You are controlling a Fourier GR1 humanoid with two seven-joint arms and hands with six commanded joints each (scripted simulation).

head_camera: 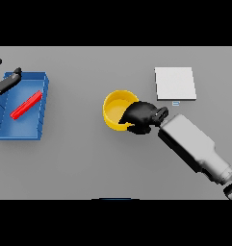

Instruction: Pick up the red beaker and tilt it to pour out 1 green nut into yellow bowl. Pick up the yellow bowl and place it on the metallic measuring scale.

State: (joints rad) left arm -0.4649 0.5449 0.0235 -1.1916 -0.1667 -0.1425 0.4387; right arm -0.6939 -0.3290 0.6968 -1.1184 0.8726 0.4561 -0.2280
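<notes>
**Right hand grips bowl rim**

The left hand (6,80), fingers straight, shows at the far left edge over the corner of a blue tray (42,108), where a red bar (26,104) lies. The bowl (116,108) sits mid-table; the right hand (142,117) curls round its right rim. The scale (174,83) lies just beyond that hand, to the right.

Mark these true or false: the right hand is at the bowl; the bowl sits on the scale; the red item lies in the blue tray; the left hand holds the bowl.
1. The right hand is at the bowl: true, its fingers curl over the rim.
2. The bowl sits on the scale: false, it is on the table, apart from the scale.
3. The red item lies in the blue tray: true.
4. The left hand holds the bowl: false, it is at the tray's far corner.
</notes>
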